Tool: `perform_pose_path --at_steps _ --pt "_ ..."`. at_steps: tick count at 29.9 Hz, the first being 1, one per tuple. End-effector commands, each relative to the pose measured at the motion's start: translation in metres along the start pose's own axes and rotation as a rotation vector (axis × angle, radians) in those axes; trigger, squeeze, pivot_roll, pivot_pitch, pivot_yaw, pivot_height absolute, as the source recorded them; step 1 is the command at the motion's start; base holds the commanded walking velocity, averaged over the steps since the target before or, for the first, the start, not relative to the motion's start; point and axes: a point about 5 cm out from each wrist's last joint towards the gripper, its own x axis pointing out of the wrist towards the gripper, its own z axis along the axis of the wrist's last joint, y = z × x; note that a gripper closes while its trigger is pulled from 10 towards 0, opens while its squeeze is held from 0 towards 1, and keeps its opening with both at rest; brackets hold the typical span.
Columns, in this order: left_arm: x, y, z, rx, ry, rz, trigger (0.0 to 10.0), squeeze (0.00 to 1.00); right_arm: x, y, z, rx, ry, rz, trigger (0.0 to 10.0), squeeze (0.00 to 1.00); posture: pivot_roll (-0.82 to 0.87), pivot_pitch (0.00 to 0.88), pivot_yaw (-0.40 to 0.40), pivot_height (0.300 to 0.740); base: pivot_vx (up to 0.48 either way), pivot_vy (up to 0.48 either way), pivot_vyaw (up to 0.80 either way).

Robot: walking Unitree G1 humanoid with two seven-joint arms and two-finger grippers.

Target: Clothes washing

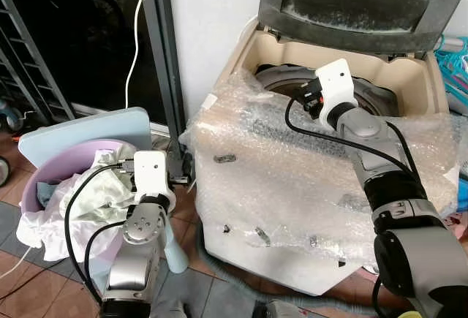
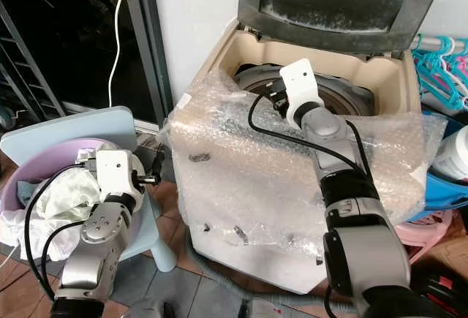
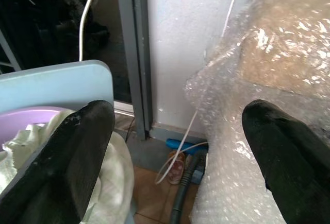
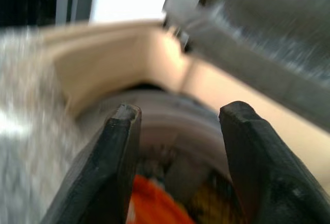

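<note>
Even daylight fills the head views, both sharp. Glare glints on the bubble wrap (image 1: 292, 179). The doorway (image 1: 80, 33) is dark. The right wrist view is motion-blurred.

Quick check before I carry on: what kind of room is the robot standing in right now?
Most likely a home laundry corner, perhaps a utility area by a doorway. A top-loading washing machine wrapped in bubble wrap stands with its lid up, a purple basin heaped with pale clothes sits beside it, and plastic hangers lie nearby.

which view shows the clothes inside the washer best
The right wrist view: between the open right hand's fingers, orange and yellow clothes lie in the drum, though blurred. In both eye views the arm and rim hide the drum's inside.
</note>
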Motion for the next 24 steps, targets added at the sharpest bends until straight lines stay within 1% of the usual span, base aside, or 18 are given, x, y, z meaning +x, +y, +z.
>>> perform_pose_path --at_steps 1,2,3,4,7,8,9,11,15,17,21,24 --pt "0.001 0.001 0.010 0.003 -0.021 0.013 10.0 0.00 -0.003 -0.005 0.027 0.044 -0.153 -0.051 10.0 1.00 -0.03 0.000 -0.028 0.740 0.000 0.000 0.00" --pt "0.000 0.002 0.010 0.005 -0.020 0.019 10.0 0.00 -0.005 -0.005 0.029 0.046 -0.177 -0.056 10.0 1.00 -0.03 0.000 -0.028 0.740 0.000 0.000 0.00" --pt "-0.002 0.002 0.008 -0.006 -0.011 0.013 10.0 0.00 -0.008 -0.002 0.031 0.053 -0.207 -0.064 10.0 1.00 -0.03 0.000 -0.028 0.740 0.000 0.480 0.00" --pt "-0.005 0.001 0.002 0.002 0.004 0.010 10.0 0.00 -0.016 0.004 0.029 0.066 -0.233 -0.080 10.0 1.00 -0.03 0.000 -0.032 0.740 0.000 0.480 0.00" --pt "-0.006 0.000 0.002 -0.007 0.005 0.007 10.0 0.00 -0.023 0.012 0.024 0.088 -0.242 -0.085 10.0 1.00 -0.02 0.000 -0.033 0.740 0.000 0.480 0.00" --pt "-0.007 0.001 0.003 -0.006 0.003 0.006 10.0 0.00 -0.026 0.016 0.023 0.093 -0.245 -0.082 10.0 1.00 -0.02 0.000 -0.036 0.740 0.000 0.480 0.00" --pt "-0.006 0.001 0.003 -0.002 0.000 0.006 10.0 0.00 -0.031 0.025 0.019 0.097 -0.247 -0.077 10.0 1.00 -0.01 0.000 -0.034 0.740 0.000 0.480 0.00" --pt "-0.006 0.002 0.004 0.003 -0.002 0.006 10.0 0.00 -0.035 0.033 0.017 0.100 -0.251 -0.074 10.0 1.00 -0.01 0.000 -0.031 0.740 0.000 0.480 0.00" --pt "-0.002 0.004 0.006 0.009 -0.004 0.009 10.0 0.00 -0.040 0.049 0.023 0.097 -0.295 -0.049 10.0 1.00 -0.01 0.000 -0.027 0.740 0.000 0.480 0.00" --pt "0.000 0.007 0.010 0.005 -0.022 0.031 10.0 0.00 -0.044 0.061 0.029 0.098 -0.322 -0.020 10.0 1.00 -0.01 0.000 -0.022 0.740 0.000 0.480 0.80" --pt "0.001 0.007 0.011 -0.001 -0.024 0.034 10.0 0.00 -0.046 0.067 0.031 0.106 -0.328 -0.003 10.0 1.00 -0.01 0.000 -0.023 0.740 0.000 0.480 0.80" --pt "0.002 0.006 0.011 0.000 -0.025 0.032 10.0 0.00 -0.047 0.069 0.031 0.107 -0.328 0.004 10.0 1.00 -0.01 0.000 -0.023 0.740 0.000 0.480 0.53"
